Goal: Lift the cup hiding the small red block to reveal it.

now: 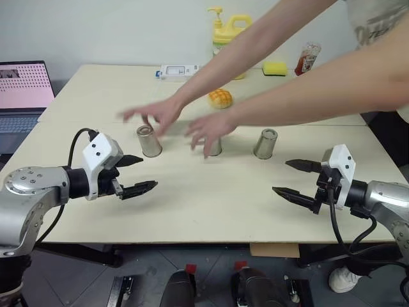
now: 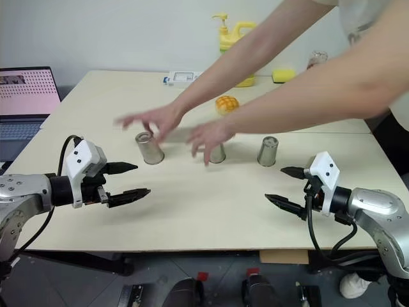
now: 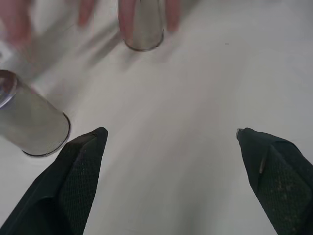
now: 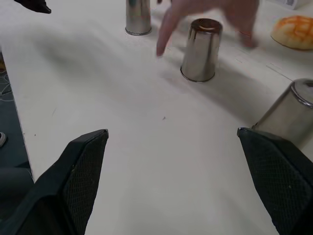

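Steel cups (image 1: 149,141) upside down mid-table, beyond left claw (image 1: 137,174) and right claw (image 1: 296,180), both spread wide, empty.

Lighting: bright, even, diffuse indoor light
Soft faint shadows under the person's hands (image 1: 153,114), themselves motion-blurred; wrist views soft, cup (image 3: 30,117) nearest left fingers out of focus; mild glare on steel

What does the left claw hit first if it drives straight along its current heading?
Probably bare table. The open left claw points forward and toward the robot's right, angled slightly down. The left cup sits off to one side of that line, and the middle cup lies farther on; depth is uncertain.
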Motion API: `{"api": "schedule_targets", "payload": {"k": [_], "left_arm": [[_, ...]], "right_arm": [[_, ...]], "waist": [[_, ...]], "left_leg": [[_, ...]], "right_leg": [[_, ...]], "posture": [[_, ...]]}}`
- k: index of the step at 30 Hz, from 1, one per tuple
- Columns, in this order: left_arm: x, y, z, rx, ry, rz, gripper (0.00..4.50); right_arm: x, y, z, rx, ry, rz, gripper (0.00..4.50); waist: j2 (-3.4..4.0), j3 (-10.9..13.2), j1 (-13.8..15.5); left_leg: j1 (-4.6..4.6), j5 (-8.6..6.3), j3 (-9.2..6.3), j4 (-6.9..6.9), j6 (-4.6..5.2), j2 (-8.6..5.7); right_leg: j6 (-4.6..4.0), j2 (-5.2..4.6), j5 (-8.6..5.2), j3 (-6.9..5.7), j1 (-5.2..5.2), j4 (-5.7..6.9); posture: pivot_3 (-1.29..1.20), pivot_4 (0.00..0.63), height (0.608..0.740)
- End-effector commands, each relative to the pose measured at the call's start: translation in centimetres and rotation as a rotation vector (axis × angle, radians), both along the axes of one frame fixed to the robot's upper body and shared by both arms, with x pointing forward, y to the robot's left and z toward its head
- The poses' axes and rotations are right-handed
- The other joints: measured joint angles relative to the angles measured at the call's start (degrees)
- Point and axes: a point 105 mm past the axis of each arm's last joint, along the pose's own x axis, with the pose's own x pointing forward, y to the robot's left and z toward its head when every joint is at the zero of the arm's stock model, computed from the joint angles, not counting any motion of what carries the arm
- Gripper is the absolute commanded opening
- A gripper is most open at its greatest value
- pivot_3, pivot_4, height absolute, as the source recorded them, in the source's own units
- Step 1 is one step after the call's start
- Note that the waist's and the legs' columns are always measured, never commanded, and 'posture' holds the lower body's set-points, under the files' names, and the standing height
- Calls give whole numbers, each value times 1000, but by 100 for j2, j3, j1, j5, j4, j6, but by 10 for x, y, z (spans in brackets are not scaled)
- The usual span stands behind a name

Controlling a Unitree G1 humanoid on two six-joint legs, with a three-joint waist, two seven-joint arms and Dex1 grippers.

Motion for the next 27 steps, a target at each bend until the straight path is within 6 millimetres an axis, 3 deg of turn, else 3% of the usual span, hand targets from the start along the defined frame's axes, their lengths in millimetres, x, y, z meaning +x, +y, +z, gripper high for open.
{"api": "schedule_targets", "payload": {"k": [1,10,15,27], "left_arm": [[18,20,12,-35,-64,133,4473],[57,47,-1,-40,-101,364,4473],[84,40,-11,-105,-83,401,4473],[130,18,-25,-78,-55,374,4473]], "right_arm": [[-5,15,16,22,-48,61,4500],[-9,36,22,36,-44,149,4500],[-9,44,26,8,-58,165,4500],[-13,52,31,-5,-49,179,4500]], "waist": [[0,0,0],[-1,0,4],[-2,-1,23],[-5,-3,12]], "left_leg": [[1,0,0,1,0,0],[-2,0,0,2,0,-1],[-4,0,1,10,0,-6],[-8,0,6,8,0,-11]], "right_leg": [[0,1,0,0,0,3],[0,2,0,-1,0,3],[4,2,2,-2,1,7],[5,8,4,-4,-1,6]], "posture": [[0,150,740],[0,150,740],[0,150,740],[0,150,740]]}}
